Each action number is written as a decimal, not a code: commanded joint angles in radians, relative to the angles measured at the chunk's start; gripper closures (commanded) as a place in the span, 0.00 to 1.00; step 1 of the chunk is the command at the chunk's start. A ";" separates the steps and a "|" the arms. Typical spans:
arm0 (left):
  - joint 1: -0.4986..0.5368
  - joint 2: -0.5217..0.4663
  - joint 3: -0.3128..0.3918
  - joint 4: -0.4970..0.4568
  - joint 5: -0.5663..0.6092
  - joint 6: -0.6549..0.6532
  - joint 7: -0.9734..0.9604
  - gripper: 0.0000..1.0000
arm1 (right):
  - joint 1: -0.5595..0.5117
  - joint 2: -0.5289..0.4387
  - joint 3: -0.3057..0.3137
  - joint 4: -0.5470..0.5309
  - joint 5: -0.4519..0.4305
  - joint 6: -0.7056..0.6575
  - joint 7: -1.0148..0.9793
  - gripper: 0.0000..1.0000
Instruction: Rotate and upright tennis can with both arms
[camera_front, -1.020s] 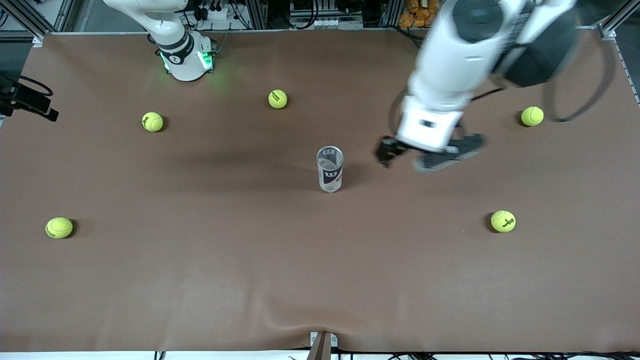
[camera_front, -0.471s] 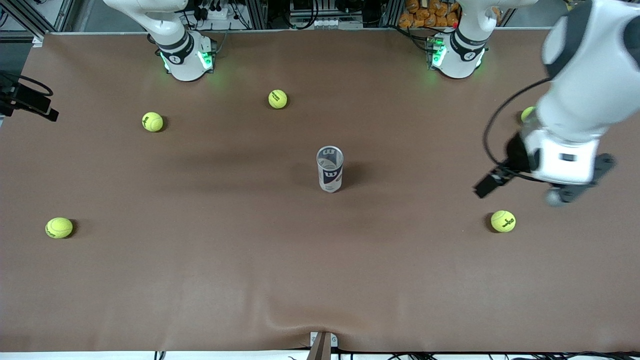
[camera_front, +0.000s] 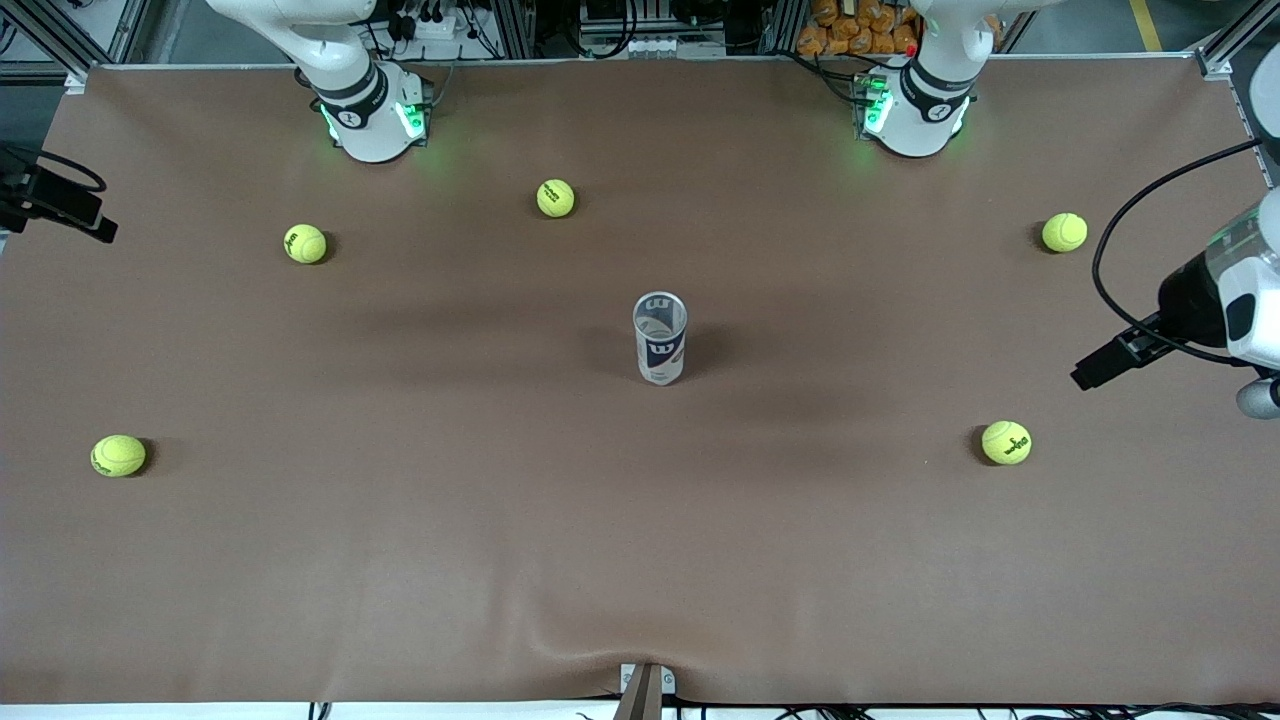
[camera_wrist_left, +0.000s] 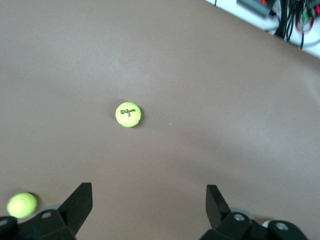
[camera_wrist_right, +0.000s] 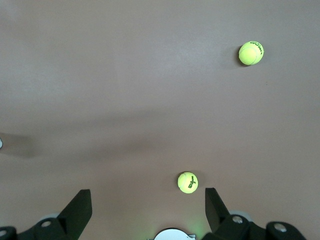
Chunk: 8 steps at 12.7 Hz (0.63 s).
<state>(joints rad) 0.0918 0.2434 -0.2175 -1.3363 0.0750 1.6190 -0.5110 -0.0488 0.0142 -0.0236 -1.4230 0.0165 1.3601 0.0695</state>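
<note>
We see the tennis can (camera_front: 660, 338) standing straight up in the middle of the table. It is clear, with a white and dark blue label and a big "W".
</note>
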 joint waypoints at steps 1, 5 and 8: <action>0.023 -0.026 -0.005 -0.015 0.006 -0.043 0.156 0.00 | -0.019 0.003 0.013 0.019 -0.006 -0.015 0.001 0.00; -0.004 -0.105 0.096 -0.081 -0.012 -0.059 0.390 0.00 | -0.019 0.003 0.013 0.019 -0.006 -0.015 0.001 0.00; -0.101 -0.223 0.196 -0.233 -0.069 -0.047 0.388 0.00 | -0.019 0.003 0.013 0.019 -0.007 -0.015 0.001 0.00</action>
<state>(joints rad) 0.0560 0.1309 -0.0817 -1.4330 0.0316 1.5591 -0.1361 -0.0489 0.0142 -0.0240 -1.4228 0.0165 1.3601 0.0695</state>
